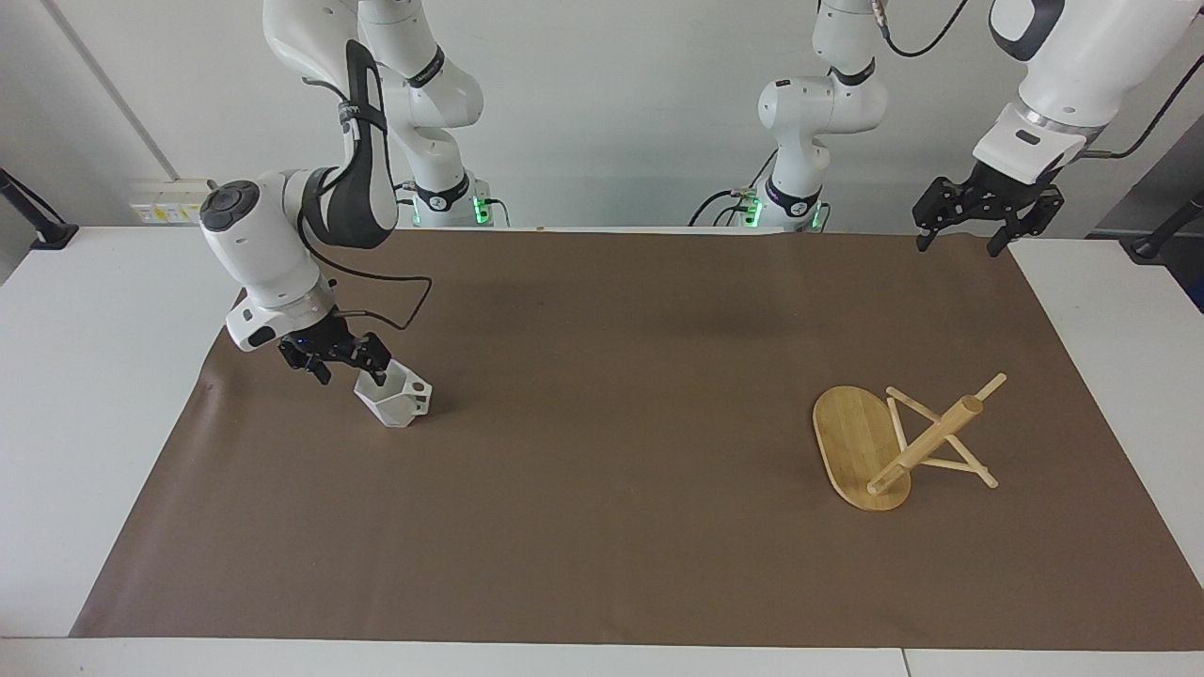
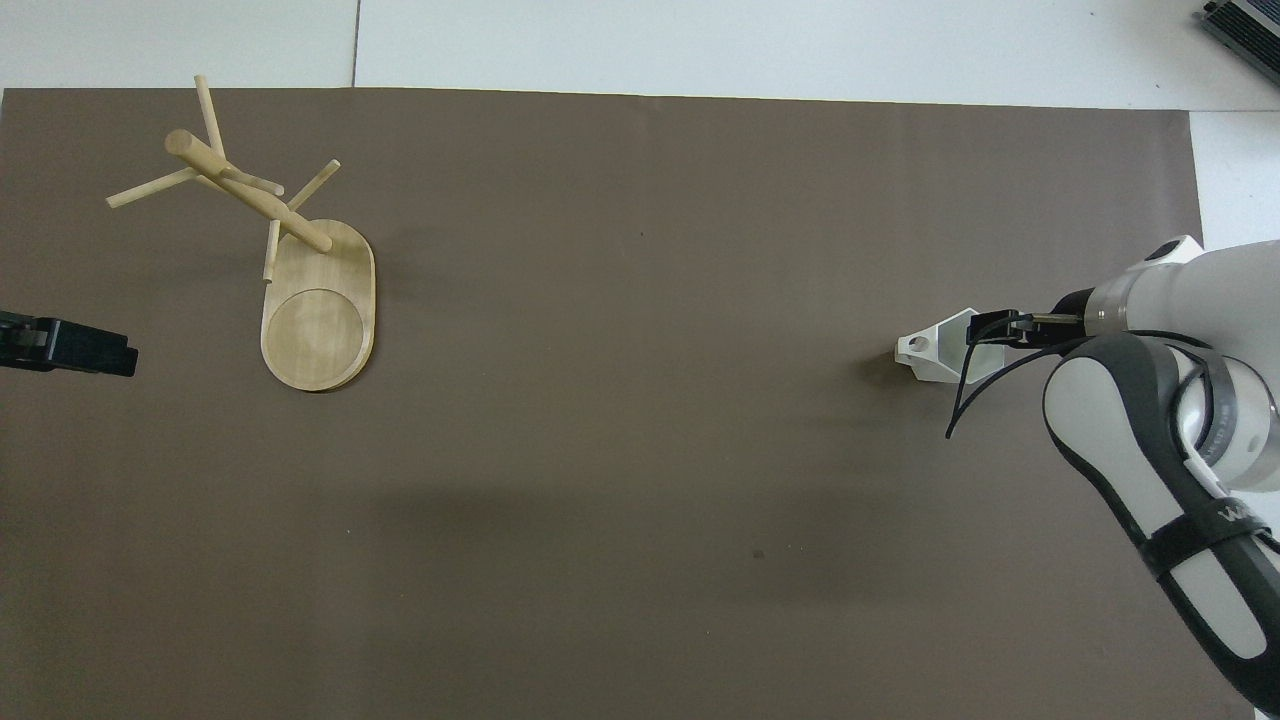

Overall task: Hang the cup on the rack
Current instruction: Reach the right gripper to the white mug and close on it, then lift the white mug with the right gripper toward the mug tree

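Your right arm folds down from its base at the right arm's end of the table, forearm slanting down and wrist tipped toward the table's middle. Your right gripper sits low at the cup, its 2 fingers parted, 1 finger reaching inside the rim. Your left arm waits, raised near its own end; your left gripper hangs fingers-down and spread apart, holding nothing
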Controlling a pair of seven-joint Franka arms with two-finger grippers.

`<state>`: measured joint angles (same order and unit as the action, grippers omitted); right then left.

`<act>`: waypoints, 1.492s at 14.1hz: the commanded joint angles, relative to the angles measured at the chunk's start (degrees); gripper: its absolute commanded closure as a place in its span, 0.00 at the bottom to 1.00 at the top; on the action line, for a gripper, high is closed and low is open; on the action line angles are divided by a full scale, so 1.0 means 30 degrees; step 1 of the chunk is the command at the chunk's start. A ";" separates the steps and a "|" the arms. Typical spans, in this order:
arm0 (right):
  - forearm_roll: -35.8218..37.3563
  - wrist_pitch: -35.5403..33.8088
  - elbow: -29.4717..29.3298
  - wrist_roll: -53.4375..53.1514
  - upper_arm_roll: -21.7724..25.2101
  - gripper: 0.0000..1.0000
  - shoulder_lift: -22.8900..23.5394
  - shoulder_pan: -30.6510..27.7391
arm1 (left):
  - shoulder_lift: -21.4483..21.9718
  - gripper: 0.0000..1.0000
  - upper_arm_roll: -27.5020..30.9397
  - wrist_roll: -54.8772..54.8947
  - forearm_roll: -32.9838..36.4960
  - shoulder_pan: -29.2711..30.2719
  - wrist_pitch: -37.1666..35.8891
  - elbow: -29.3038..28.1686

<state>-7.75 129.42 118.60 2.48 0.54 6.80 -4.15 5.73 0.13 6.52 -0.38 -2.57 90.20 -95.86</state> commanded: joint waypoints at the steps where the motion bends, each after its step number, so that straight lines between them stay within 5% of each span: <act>1: -0.0345 0.1034 0.0661 -0.0153 -0.0064 0.00 -0.0040 -0.0139 | 0.0375 0.00 -0.0014 0.0083 -0.0109 0.0035 0.0139 -0.0449; 12: -0.0345 0.1302 0.0985 -0.0298 -0.0065 0.02 -0.0010 -0.0139 | 0.0375 0.00 -0.0014 0.0112 -0.0109 0.0065 0.0139 -0.0449; 16: -0.0345 0.1302 0.0985 -0.0619 -0.0064 0.35 -0.0010 -0.0139 | 0.0375 0.00 -0.0014 0.0112 -0.0109 0.0065 0.0139 -0.0449; 19: -0.0345 0.1302 0.0985 -0.0795 -0.0094 0.70 -0.0010 -0.0110 | 0.0375 0.00 -0.0014 0.0112 -0.0109 0.0065 0.0168 -0.0449; 21: -0.0345 0.1302 0.0985 -0.0913 -0.0094 0.77 -0.0010 -0.0109 | 0.0375 0.00 -0.0014 0.0083 -0.0109 0.0065 0.0169 -0.0449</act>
<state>-7.80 131.78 120.72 0.77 0.56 6.98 -4.16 5.73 0.13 6.52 -0.38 -2.57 90.20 -95.86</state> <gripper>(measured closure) 0.639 0.000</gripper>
